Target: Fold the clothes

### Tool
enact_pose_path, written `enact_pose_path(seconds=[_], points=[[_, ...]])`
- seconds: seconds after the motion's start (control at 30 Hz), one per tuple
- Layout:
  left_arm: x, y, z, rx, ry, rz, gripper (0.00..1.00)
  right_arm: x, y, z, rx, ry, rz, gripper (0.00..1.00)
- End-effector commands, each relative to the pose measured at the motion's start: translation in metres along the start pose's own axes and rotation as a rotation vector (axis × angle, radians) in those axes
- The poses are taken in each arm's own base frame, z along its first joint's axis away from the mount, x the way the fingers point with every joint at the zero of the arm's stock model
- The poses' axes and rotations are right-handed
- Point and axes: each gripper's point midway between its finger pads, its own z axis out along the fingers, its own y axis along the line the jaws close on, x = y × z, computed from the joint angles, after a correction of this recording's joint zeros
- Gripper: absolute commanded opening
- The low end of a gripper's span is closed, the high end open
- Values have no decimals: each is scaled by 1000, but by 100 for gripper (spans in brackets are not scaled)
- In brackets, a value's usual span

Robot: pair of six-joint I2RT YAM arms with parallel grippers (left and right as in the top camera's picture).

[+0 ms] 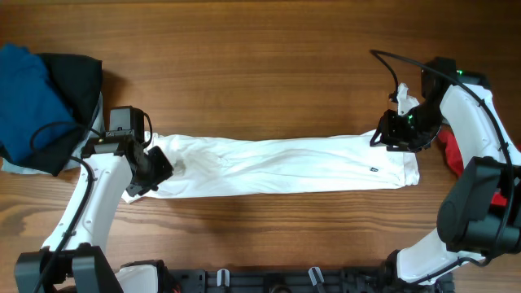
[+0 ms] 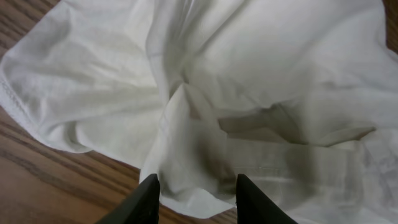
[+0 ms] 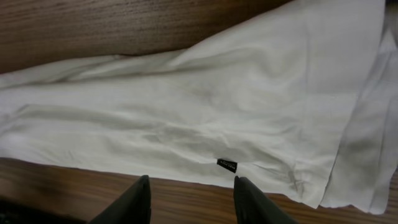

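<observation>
A white garment (image 1: 277,165) lies folded into a long strip across the table, from left to right. My left gripper (image 1: 155,172) is open above its crumpled left end (image 2: 205,124), fingers (image 2: 198,198) straddling a hem corner without holding it. My right gripper (image 1: 391,134) is open above the strip's right end (image 3: 205,118), fingers (image 3: 191,199) over bare wood just off the garment's edge. A small black label (image 3: 227,165) sits near that edge and shows in the overhead view (image 1: 373,170).
A pile of blue (image 1: 24,89) and black (image 1: 73,81) clothes lies at the far left. A red cloth (image 1: 452,150) lies at the right edge behind the right arm. The wooden table (image 1: 260,73) surrounds the strip.
</observation>
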Motion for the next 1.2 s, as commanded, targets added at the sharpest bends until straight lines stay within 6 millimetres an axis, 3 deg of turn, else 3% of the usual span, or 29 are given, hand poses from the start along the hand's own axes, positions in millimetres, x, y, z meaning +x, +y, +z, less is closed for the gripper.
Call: enact_pose_path(seconds=[0.0, 0.1, 0.2, 0.3, 0.4, 0.47, 0.53, 0.57, 0.6, 0.77, 1.0, 1.17], points=[[-6, -2, 12, 1, -2, -11, 29, -4, -6, -25, 64, -102, 93, 43], [-19, -8, 27, 11, -20, -5, 20, -7, -10, -51, 58, -209, 126, 50], [-32, -14, 35, 24, -58, -4, 18, -1, -26, -60, 64, -217, 151, 61], [-34, -15, 31, 27, -61, -6, 26, 5, -38, -56, 70, -199, 134, 68], [-33, -16, 13, 22, -46, -6, 36, 12, -51, -45, 75, -180, 73, 73], [-33, -16, -6, 21, -44, -6, 48, 14, -61, -36, 80, -181, 72, 75], [-32, -18, -22, 30, -45, -5, 80, 17, -67, -26, 82, -177, 48, 76], [-31, -19, -28, 38, -49, -5, 93, 18, -70, -22, 82, -178, 42, 76], [-30, -19, -33, 45, -54, -4, 100, 18, -72, -16, 84, -181, 28, 77], [-18, -13, -39, 32, -25, -2, 100, 13, -80, 8, 99, -192, -74, 77], [-16, -11, -39, 27, -16, -3, 100, 10, -92, 42, 90, -127, -77, 76], [-15, -11, -39, 25, -13, -3, 100, 5, -79, 61, -1, -111, -89, 77]])
